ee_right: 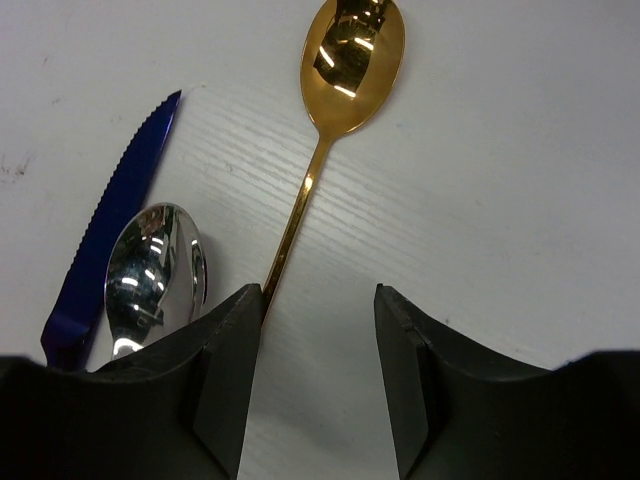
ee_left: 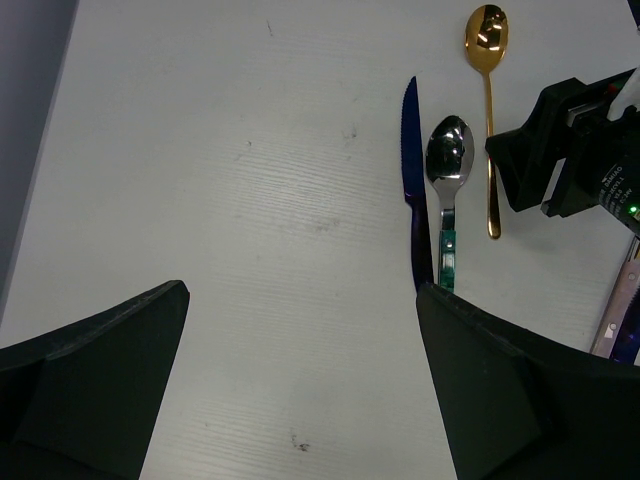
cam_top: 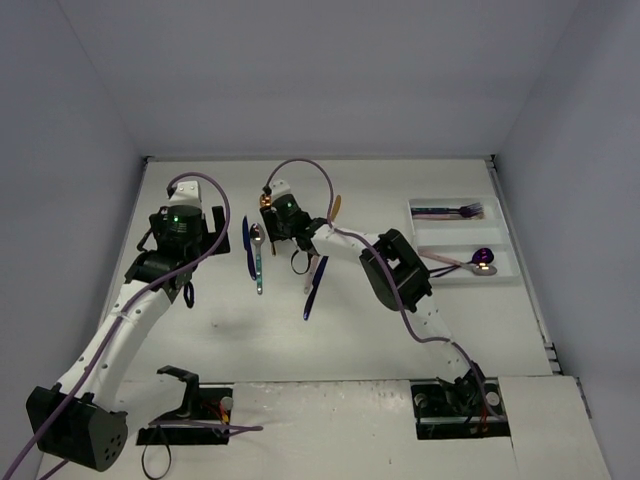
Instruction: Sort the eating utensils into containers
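a white table seen from above, with two robot arms reaching out from its near edge. the right gripper [ee_right: 318, 350] hung low over the far middle of the table. its fingers were partly spread with nothing between them, poised at the handle of a gold spoon [ee_right: 322, 150]. the handle ran in under the tip of one finger, so the jaws looked slightly off to one side of it. just left of that spoon lay a silver spoon [ee_right: 155, 265] and a dark blue knife [ee_right: 108, 225], side by side. the left gripper [ee_left: 300, 400] hovered wide open and empty over bare table, with those two pieces close on its right. at the far right stood the white tray [cam_top: 505, 245], a purple fork [cam_top: 462, 210] in its far compartment and a purple spoon [cam_top: 481, 257] in a nearer one. the step in hand looked like picking up the gold spoon. next, i judged, the right gripper needed to centre over the handle, drop, pinch, then carry it right to the spoons.
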You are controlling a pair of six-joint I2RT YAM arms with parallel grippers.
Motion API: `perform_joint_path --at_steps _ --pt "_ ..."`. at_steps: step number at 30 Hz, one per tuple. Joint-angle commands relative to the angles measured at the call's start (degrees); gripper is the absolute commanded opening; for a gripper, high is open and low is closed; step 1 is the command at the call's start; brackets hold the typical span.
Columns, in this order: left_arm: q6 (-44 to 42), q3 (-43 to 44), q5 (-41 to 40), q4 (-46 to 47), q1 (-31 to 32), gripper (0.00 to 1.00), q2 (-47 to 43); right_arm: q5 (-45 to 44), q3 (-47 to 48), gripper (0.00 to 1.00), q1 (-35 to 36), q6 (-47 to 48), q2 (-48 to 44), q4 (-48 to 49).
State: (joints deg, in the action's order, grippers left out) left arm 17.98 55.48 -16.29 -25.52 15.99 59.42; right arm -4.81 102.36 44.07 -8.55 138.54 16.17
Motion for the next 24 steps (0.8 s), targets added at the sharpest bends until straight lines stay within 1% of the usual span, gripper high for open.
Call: perform_joint_path --at_steps 1,5,8,11,16,21,24 --pt "-0.7 0.9 -0.1 2.1 -0.4 0.97 0.1 -2.5 3.2 0.45 0.6 -0.1 1.5 1.5" --pt "-0.7 0.9 -0.2 2.1 -0.4 0.97 0.0 -3.7 4.0 0.43 0.7 0.0 2.0 1.4" --pt "-0.8 0.9 -0.4 2.1 -0.4 0.97 -0.1 -5.8 2.0 0.43 0.6 0.1 0.5 1.4" --pt "-0.8 0.9 -0.4 2.1 -0.4 0.97 -0.2 -6.3 -3.8 0.42 0.1 0.4 -2.8 1.4" --pt "-0.7 0.9 0.2 2.1 -0.4 0.97 -0.3 -4.0 -17.7 0.43 0.1 1.2 -11.9 -0.7" --pt "-0.7 0.9 0.3 2.1 -0.4 0.97 -0.4 -1.4 -25.3 0.43 0.2 0.7 -20.5 -8.0" --pt "-0.6 0.9 0.5 2.1 -0.3 0.97 -0.5 0.3 -28.2 0.42 0.3 -0.2 -24.3 -10.3"
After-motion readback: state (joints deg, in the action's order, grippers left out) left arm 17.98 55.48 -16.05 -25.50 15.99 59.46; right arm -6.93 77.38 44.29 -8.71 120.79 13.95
